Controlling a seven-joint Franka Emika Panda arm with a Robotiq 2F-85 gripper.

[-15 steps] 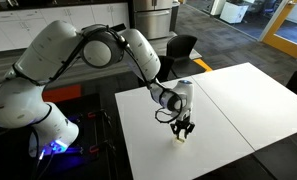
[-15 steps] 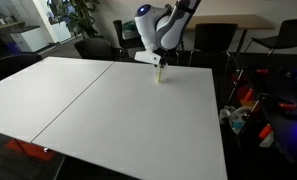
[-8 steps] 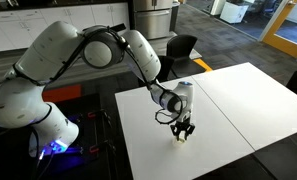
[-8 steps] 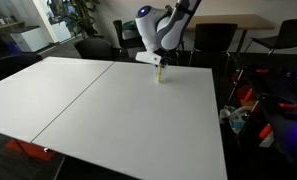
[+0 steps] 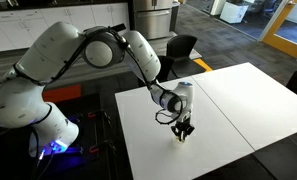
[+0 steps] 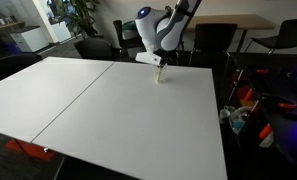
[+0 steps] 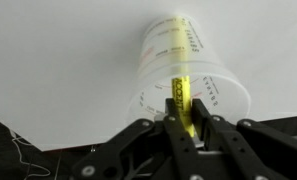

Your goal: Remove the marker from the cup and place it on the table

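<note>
the marker [image 7: 181,98] stands inside the cup [image 7: 166,52]; its yellow shaft leans toward the near wall and its upper end reaches up past the rim; the cup sits upright on the table [image 7: 58,60], on the panel nearer the robot base and apart from the seam, as an exterior view shows [image 5: 181,139]; the marker has not yet left the cup.

in the wrist view the gripper [image 7: 178,128] has both fingers drawn together on the marker's upper end, with no gap visible on either side; it is judged to be pinching the marker.

possible faults from here:
- the cup looks thin-walled and light; an off-vertical pull could drag the marker along the wall and tip the cup or carry it up;
- the pinch sits at the very top of a narrow shaft; the marker could pivot or slip between the pads during the lift;
- the fingertips are close to the rim; whether they touch it cannot be told; a snagged rim would lift the cup with the marker.

arm pose: the arm [image 5: 98,50] reaches out from its base with the elbow high; the forearm descends to the wrist, which points the gripper down at a tilt; in both exterior views the gripper hangs directly over the cup [image 6: 160,77].
</note>
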